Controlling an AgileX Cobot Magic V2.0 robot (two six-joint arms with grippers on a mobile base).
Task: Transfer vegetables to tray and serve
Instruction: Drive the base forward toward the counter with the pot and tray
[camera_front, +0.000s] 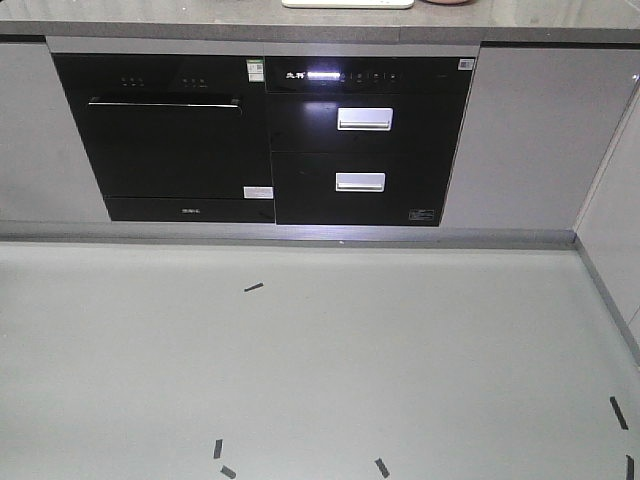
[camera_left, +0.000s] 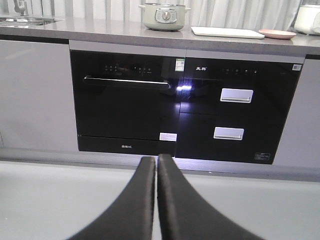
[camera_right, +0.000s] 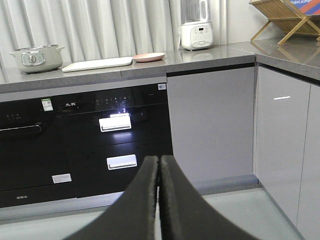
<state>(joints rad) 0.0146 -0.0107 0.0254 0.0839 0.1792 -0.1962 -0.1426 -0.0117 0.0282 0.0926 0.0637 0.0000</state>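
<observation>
Low before the cabinets (camera_left: 35, 95), the left gripper (camera_left: 156, 160) and the right gripper (camera_right: 159, 159) are both clenched on nothing. Up on the surface (camera_left: 100, 30) lies the tray (camera_left: 227, 32), probably stiff, best taken by its rim. No vegetables are visible; leaves would tear easily, so pinch softly.

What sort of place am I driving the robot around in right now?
Most likely a home-style kitchen: black built-in appliances sit under a grey countertop, which carries a lidded cooking pot, a cream tray and a pink plate, with a blender further along.
</observation>
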